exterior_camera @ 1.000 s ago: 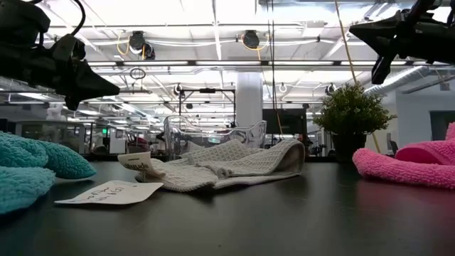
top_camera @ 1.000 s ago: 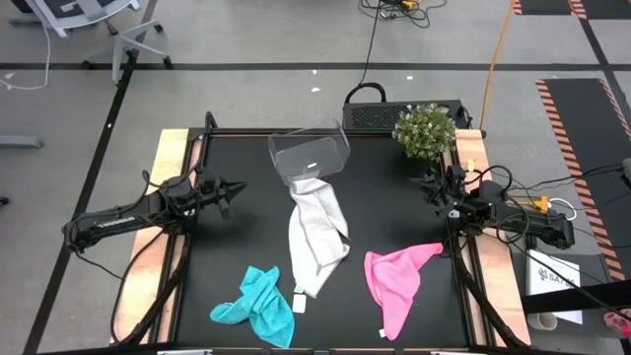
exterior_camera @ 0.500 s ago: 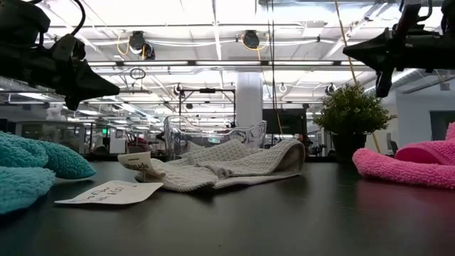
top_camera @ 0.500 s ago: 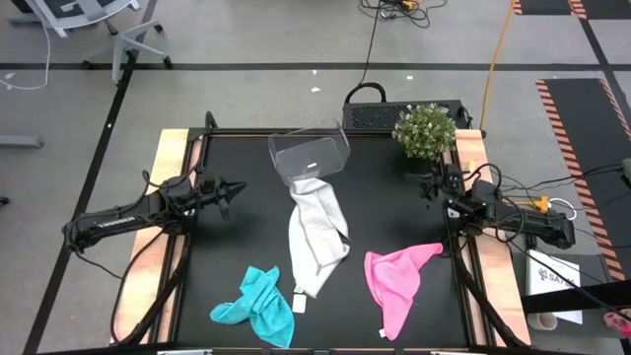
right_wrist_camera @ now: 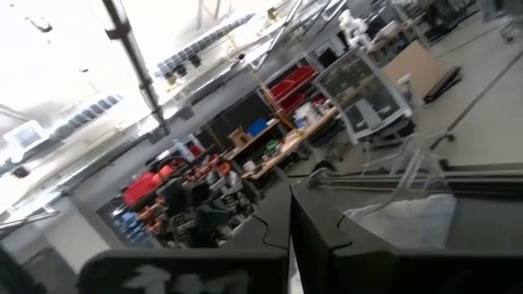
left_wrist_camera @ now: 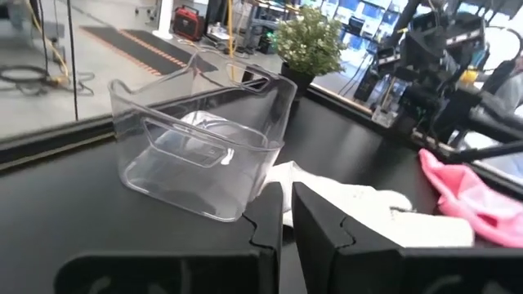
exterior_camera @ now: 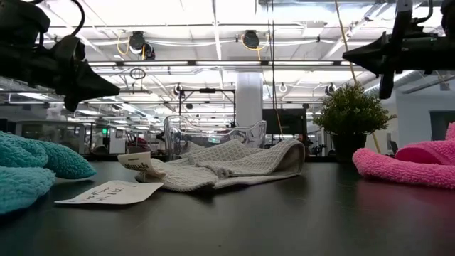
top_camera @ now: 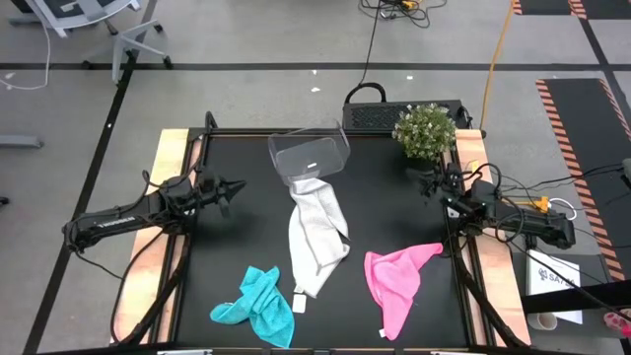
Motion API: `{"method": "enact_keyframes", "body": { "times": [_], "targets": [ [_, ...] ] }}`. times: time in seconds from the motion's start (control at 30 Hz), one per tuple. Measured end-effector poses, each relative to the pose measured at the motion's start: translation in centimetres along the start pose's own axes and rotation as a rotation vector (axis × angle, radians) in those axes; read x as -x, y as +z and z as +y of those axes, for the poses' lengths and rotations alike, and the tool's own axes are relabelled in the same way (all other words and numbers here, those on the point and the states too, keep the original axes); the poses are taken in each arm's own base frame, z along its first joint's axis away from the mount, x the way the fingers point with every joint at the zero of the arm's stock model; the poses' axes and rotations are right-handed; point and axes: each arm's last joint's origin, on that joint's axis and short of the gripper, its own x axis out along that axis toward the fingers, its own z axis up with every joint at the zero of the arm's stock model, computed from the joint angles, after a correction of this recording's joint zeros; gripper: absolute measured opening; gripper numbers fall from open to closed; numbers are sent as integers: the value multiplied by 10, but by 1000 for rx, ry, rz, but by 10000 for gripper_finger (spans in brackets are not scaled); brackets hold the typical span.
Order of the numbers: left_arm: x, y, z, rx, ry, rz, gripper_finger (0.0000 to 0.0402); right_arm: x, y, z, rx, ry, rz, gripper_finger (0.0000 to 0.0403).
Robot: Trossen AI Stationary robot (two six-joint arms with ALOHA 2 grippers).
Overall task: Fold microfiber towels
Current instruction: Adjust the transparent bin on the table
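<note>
Right gripper (top_camera: 426,180) swung slightly toward the plant (top_camera: 424,130); left gripper (top_camera: 237,184) static. Both jaws together, empty. Folding unstarted; next, reach grey towel (top_camera: 316,235).

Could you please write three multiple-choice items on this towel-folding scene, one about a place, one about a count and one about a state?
1. Where does one end of the grey-white towel lie?
A. at the clear plastic bin
B. on the teal towel
C. under the potted plant

2. How many towels lie on the table?
A. two
B. three
C. four

3. What is the left gripper holding?
A. the pink towel
B. the bin
C. nothing

Answers:
1. A, its far end reaches the bin in the high view.
2. B, grey-white, teal and pink.
3. C, its fingers are closed on empty air above bare table; the right gripper also waits empty near the plant.
</note>
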Motion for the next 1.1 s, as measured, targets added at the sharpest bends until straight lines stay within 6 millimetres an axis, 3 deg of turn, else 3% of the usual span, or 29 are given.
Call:
{"method": "enact_keyframes", "body": {
  "times": [0.23, 0.37, 0.57, 0.7, 0.77, 0.87, 1.1],
  "targets": [
    [0, 1, 0, 246, 0, -18, 31, 0, -1, 0, 10, -4, 6, 0],
    [1, 13, -5, 304, -62, -134, 30, -1, -1, 0, 3, -8, 11, 0],
    [8, 58, -29, 156, -139, -247, 30, -6, -8, -3, 50, -59, 94, 0],
    [5, 91, -47, 16, -39, -173, 30, -17, 13, 16, 118, -41, 81, 0],
    [-3, 103, -55, -44, 44, -92, 30, -25, 17, 23, 164, -44, 125, 0],
    [-25, 106, -66, -112, 130, 72, 30, -40, 23, 32, 212, -55, 165, 0],
    [-90, 62, -88, -149, 166, 347, 30, -64, 16, 37, 279, -90, 284, 0]
  ]
}}
